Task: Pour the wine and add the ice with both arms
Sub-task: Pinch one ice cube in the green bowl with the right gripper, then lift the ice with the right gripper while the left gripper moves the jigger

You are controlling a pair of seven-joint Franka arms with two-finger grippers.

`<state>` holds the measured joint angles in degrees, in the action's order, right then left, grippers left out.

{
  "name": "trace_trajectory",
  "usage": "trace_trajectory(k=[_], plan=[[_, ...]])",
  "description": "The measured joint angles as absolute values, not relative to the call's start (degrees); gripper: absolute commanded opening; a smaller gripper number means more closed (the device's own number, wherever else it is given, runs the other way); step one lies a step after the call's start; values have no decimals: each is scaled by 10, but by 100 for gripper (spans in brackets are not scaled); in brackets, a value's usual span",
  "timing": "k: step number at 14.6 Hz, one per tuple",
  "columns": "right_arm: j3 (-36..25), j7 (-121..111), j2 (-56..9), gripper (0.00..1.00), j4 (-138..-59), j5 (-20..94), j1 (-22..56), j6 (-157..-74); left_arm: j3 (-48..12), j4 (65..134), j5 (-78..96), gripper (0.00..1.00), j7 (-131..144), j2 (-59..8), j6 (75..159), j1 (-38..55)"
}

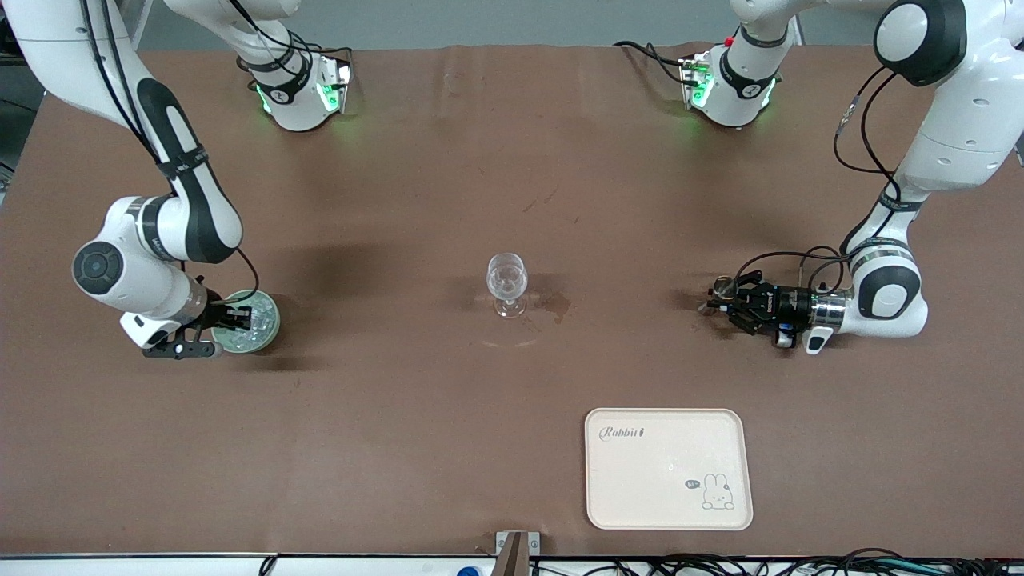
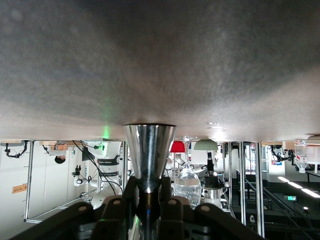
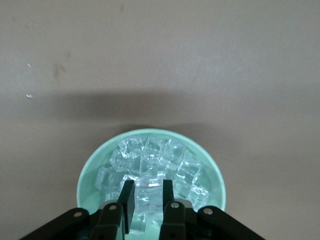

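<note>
A pale green bowl (image 1: 270, 308) holding many clear lumps of ice (image 1: 250, 330) stands toward the right arm's end of the table. My right gripper (image 1: 237, 318) is down in the bowl, shut on one ice lump; in the right wrist view the gripper (image 3: 146, 192) grips it among the ice (image 3: 150, 152) inside the bowl (image 3: 87, 175). A clear stemmed glass (image 1: 506, 284) stands upright mid-table. My left gripper (image 1: 730, 302) lies low over the table toward the left arm's end, shut on a small shiny metal cup (image 1: 726, 286). The left wrist view shows the cup (image 2: 149, 147) in the gripper (image 2: 148, 192) and the glass (image 2: 188, 185) farther off.
A cream tray (image 1: 668, 468) with a rabbit drawing lies nearer the front camera than the left gripper. Both arm bases (image 1: 300, 96) stand along the table's edge farthest from the camera. A small wet stain (image 1: 554, 302) marks the cloth beside the glass.
</note>
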<state>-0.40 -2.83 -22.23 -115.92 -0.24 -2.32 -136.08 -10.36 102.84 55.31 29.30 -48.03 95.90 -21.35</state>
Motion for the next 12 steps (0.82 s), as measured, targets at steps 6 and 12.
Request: trace_trajectory(k=[6, 12], plan=[[-5, -28, -182, 10, -1058, -2, -36, -1222, -120, 1027, 554, 4, 304, -478, 967, -212], [-5, -28, -144, 10, -1001, -2, -36, -1117, -164, 1020, 556, 1, 365, -429, 968, -211]])
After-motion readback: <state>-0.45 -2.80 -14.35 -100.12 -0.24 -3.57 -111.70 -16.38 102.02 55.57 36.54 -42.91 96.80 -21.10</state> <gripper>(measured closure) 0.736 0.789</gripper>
